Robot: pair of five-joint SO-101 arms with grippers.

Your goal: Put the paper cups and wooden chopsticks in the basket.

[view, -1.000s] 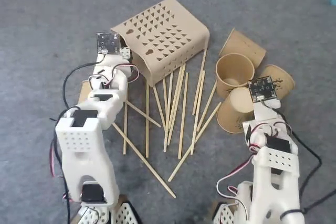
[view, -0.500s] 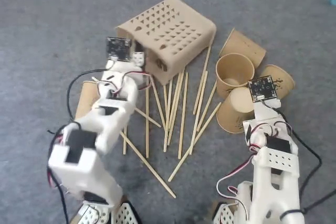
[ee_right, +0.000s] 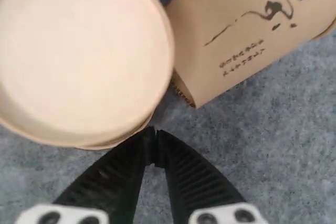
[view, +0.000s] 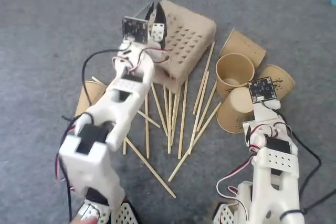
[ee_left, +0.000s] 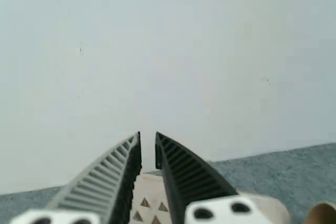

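Perforated tan basket [view: 190, 38], newly tilted

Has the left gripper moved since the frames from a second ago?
Yes. The left gripper has travelled toward the table's far edge and nearer the paper cups, which kept their place; the basket it grips tipped up with it.

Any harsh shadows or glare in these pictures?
High view: soft, even light, only faint shadows under the chopsticks and cups, no glare. Left wrist view: evenly lit pale wall behind the left pincer gripping the basket. Right wrist view: the nearest cup looks bright; a soft shadow lies beneath it by the closed right pincer.
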